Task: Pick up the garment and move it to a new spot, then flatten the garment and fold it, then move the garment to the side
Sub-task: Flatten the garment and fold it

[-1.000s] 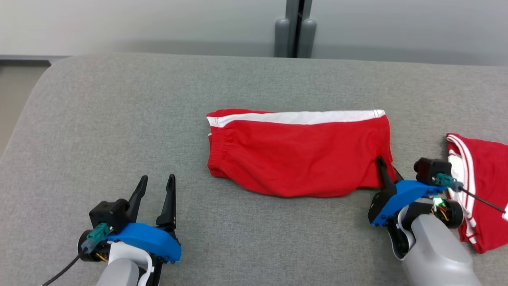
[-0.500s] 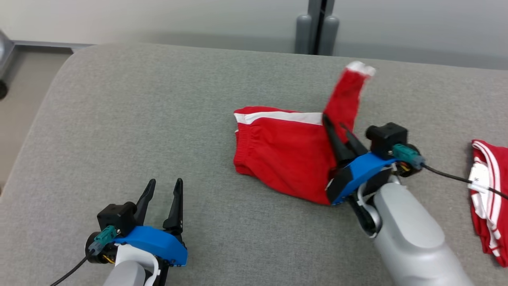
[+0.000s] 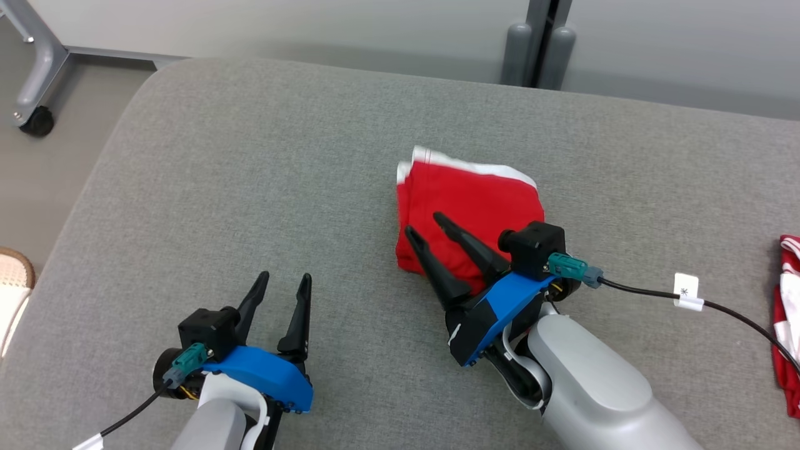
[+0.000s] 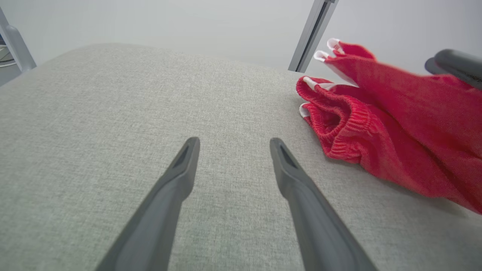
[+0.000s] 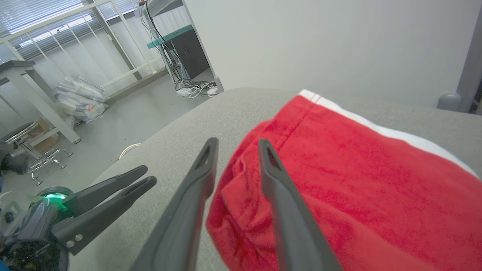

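Head view: garment (image 3: 484, 194) lies folded beneath the parted right tool (image 3: 424, 224).

My right gripper (image 3: 424, 225) covers the 5 o'clock corner of the folded red cloth garment with a white stripe (image 3: 469, 197). A second red-and-white striped garment (image 3: 789, 325) is cut off at 3 o'clock. The mark on the small white cable tag (image 3: 687, 292) is too small to read.
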Robot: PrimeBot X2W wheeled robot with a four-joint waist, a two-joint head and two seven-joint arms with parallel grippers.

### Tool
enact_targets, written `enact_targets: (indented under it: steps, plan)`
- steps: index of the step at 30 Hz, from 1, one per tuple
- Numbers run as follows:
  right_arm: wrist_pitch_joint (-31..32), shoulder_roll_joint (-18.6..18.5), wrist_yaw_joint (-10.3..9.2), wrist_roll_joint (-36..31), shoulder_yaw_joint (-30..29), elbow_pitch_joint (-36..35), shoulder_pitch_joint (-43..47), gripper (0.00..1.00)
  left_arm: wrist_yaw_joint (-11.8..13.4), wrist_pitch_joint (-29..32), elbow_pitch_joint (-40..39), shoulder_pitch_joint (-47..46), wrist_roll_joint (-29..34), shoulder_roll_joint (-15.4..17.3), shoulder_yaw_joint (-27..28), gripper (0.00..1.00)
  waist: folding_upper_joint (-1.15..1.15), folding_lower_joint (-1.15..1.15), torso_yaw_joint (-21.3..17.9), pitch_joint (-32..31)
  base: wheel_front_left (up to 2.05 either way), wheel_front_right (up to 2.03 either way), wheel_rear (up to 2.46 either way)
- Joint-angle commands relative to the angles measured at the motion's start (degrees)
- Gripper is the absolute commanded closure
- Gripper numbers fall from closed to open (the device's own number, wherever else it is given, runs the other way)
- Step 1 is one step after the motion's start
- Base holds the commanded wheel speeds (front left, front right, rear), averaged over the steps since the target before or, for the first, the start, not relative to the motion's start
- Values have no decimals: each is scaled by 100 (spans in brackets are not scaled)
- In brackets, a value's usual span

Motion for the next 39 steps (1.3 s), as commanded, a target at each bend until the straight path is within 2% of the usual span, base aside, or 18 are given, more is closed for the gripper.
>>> enact_targets:
  steps: [1,5,13,18,24,39]
  plan:
    - [-65,-37,3,27,0,-17,-64,0,17,-25,-21,-134,37,15,-3,0,0,0,-34,-23,0,0,0]
    - [-172,-37,3,-33,-197,0,-25,0,17,-25,-95,-81,157,69,178,0,0,0,-224,-107,0,0,0]
    - [-177,-19,3,-1452,-2310,-732,869,0,128,-25,-434,214,756,29,915,0,0,0,-737,-268,0,0,0]
    - [-176,-22,3,-1903,-3041,-1134,1550,0,220,-25,-629,406,1131,-34,1289,0,0,0,-1005,-376,0,0,0]
    - [-177,-24,3,-2031,-3372,-1353,2105,0,266,-25,-750,638,1510,-81,1557,0,0,0,-1220,-516,0,0,0]
    - [-177,-26,3,-2081,-3378,-1275,2776,0,486,-25,-866,1291,2003,-229,1845,0,0,0,-1375,-1017,0,0,0]
